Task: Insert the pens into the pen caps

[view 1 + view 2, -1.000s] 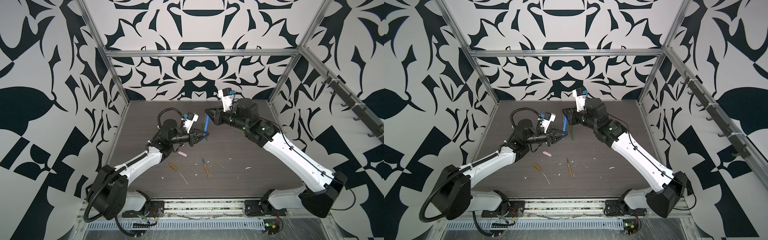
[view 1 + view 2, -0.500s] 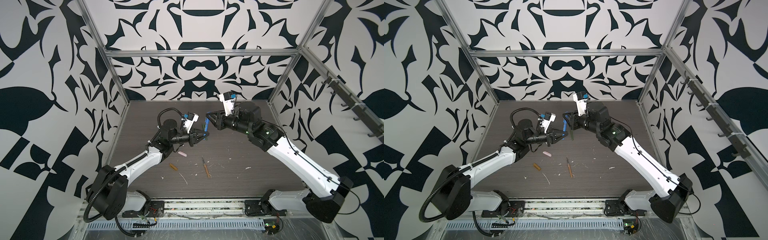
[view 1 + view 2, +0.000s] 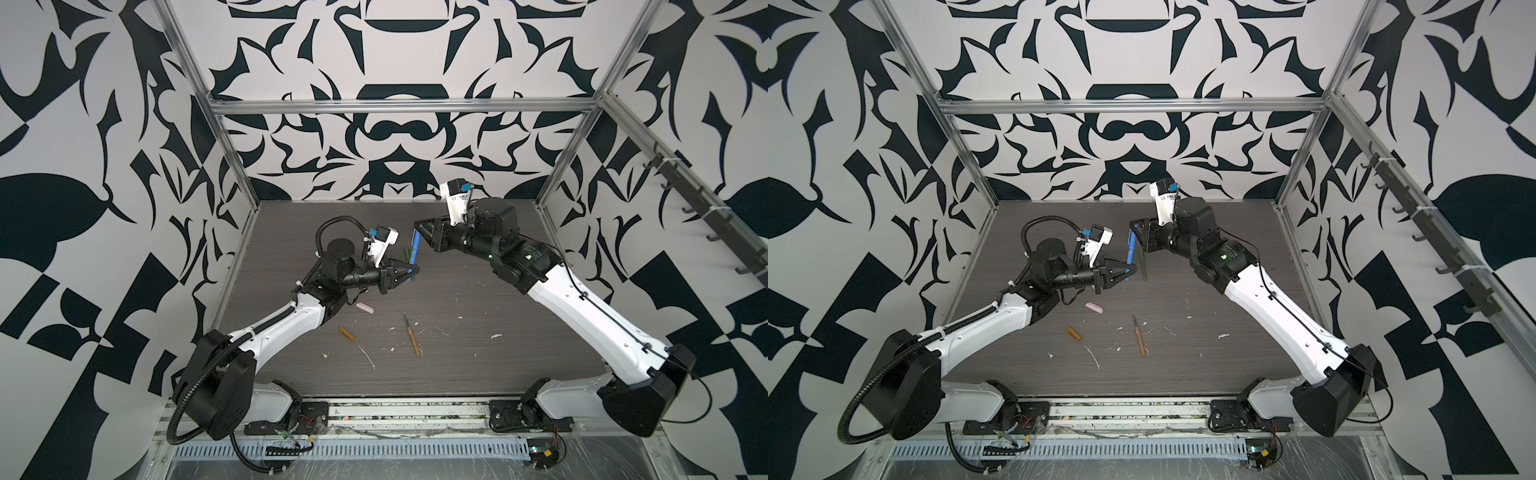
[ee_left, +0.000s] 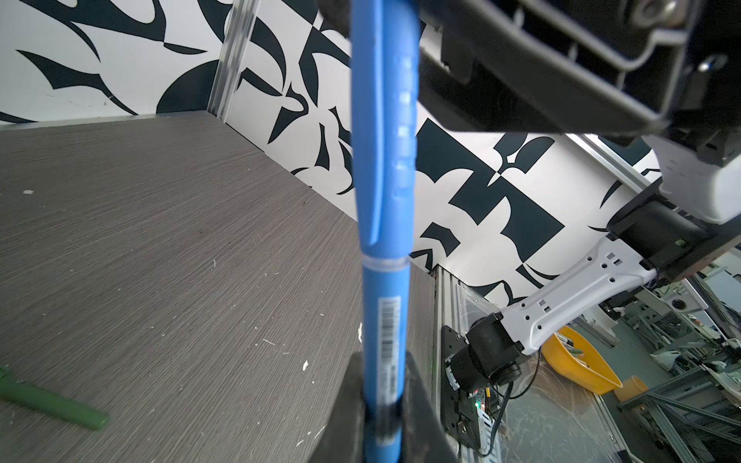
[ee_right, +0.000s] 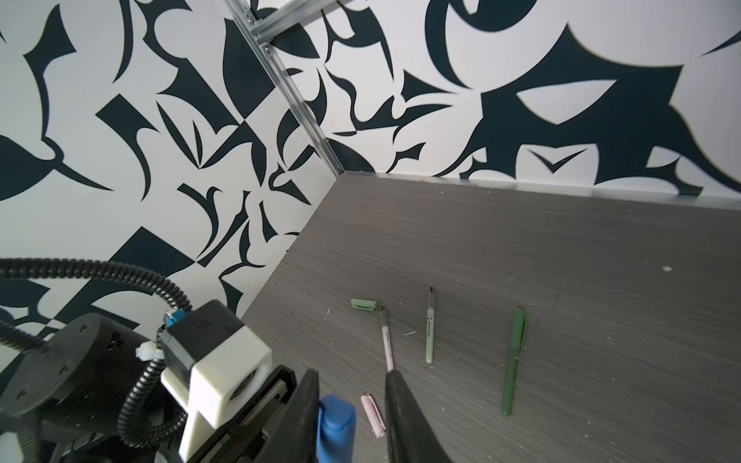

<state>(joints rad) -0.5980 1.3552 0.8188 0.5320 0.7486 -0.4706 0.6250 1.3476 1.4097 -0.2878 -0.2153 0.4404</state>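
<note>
My left gripper [image 4: 383, 360] is shut on the lower barrel of the blue pen [image 4: 385, 304], holding it nearly upright above the table in both top views [image 3: 415, 253] [image 3: 1131, 249]. The blue cap [image 4: 383, 140] sits over the pen's upper end. My right gripper [image 5: 352, 375] is open around the top of that cap [image 5: 335, 425]; the cap touches one finger, with a gap to the other. In both top views it [image 3: 420, 233] [image 3: 1136, 232] stands just above the left gripper [image 3: 409, 272] [image 3: 1128, 272].
On the table lie a pink cap [image 5: 373, 415], a pink pen [image 5: 387, 340], a pale green cap [image 5: 364, 304], a pale green pen [image 5: 430, 328] and a capped dark green pen [image 5: 515, 360]. Nearer the front lie an orange-brown cap [image 3: 346, 334] and an orange-brown pen [image 3: 412, 338].
My right gripper's jaws have parted from the blue cap and the right arm has shifted slightly. The left arm has stayed still with the pen.
</note>
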